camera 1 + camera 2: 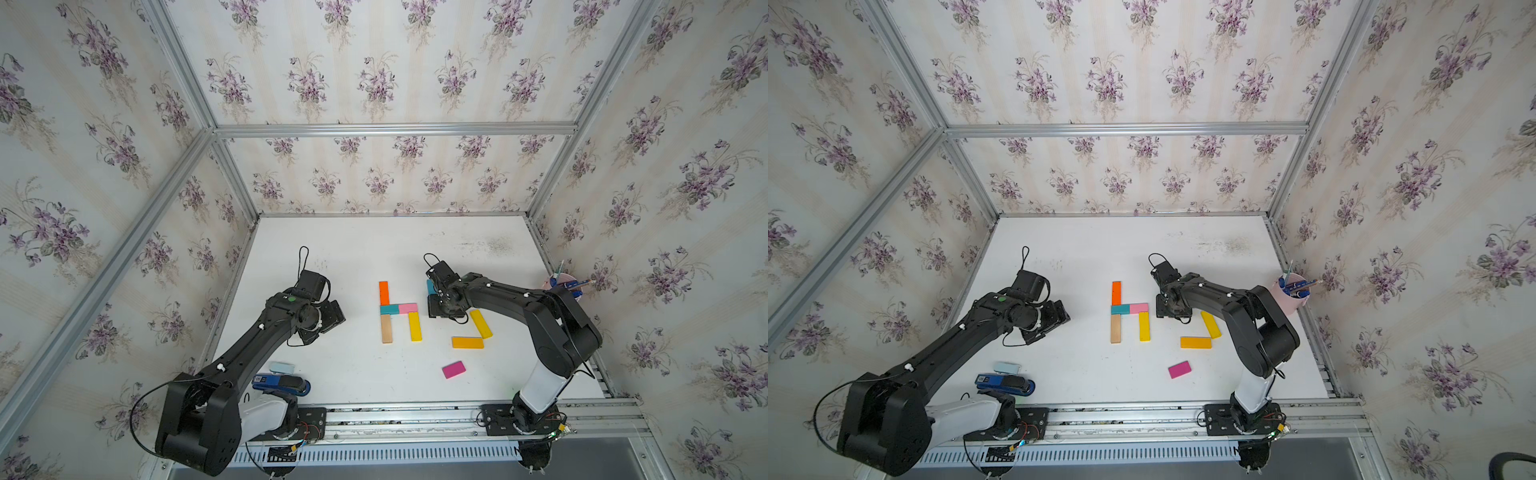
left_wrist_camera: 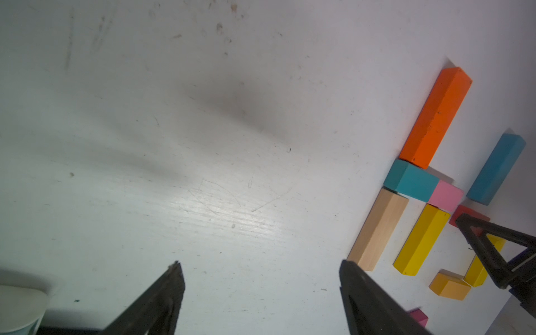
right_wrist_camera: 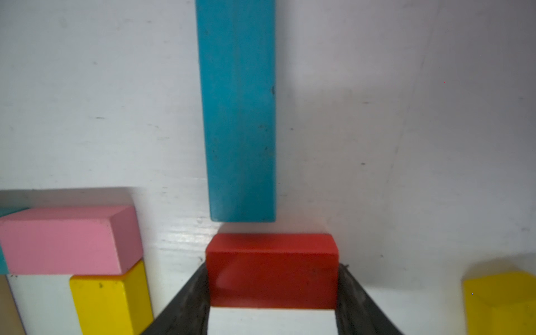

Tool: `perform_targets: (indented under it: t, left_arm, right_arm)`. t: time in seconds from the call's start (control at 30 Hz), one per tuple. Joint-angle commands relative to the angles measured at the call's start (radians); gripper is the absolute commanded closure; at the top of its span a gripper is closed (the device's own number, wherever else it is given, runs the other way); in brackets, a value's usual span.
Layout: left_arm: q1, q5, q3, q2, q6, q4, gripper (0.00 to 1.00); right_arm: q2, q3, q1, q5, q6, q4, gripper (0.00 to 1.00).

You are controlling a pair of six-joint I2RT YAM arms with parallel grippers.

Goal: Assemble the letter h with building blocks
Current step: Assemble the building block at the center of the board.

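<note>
While the right gripper [image 3: 272, 265] points down at the white tabletop [image 3: 87, 116], its fingers [image 3: 191, 301] lie along both sides of a short red wooden block [image 3: 272, 246]; a firm clamp cannot be told. Just past the fingertips lies a long teal block [image 3: 237, 110]; beside them, the five-block letter h [image 1: 397, 309]. Beyond it, the left gripper [image 2: 261, 266] hovers, jaws apart, arm extended.

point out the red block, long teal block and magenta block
red block [image 3: 272, 281], right wrist view, middle of its front face
long teal block [image 3: 237, 110], right wrist view, mid top face
magenta block [image 1: 453, 369], a top view, mid top face
</note>
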Motion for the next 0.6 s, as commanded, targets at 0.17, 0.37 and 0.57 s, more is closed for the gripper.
perform_targets:
  t: [0.17, 0.37, 0.57]
  left_arm:
    - [0.001, -0.012, -0.007, -0.004, 0.0, -0.003, 0.14]
    - [0.001, -0.008, -0.008, 0.0, -0.001, 0.001, 0.14]
    - [0.001, -0.009, -0.002, 0.002, 0.0, -0.001, 0.14]
  right_arm:
    - [0.007, -0.007, -0.001, -0.035, -0.002, -0.032, 0.29]
    - [0.012, -0.006, -0.001, -0.041, -0.009, -0.025, 0.34]
    - [0.027, 0.027, -0.001, -0.027, -0.012, -0.038, 0.4]
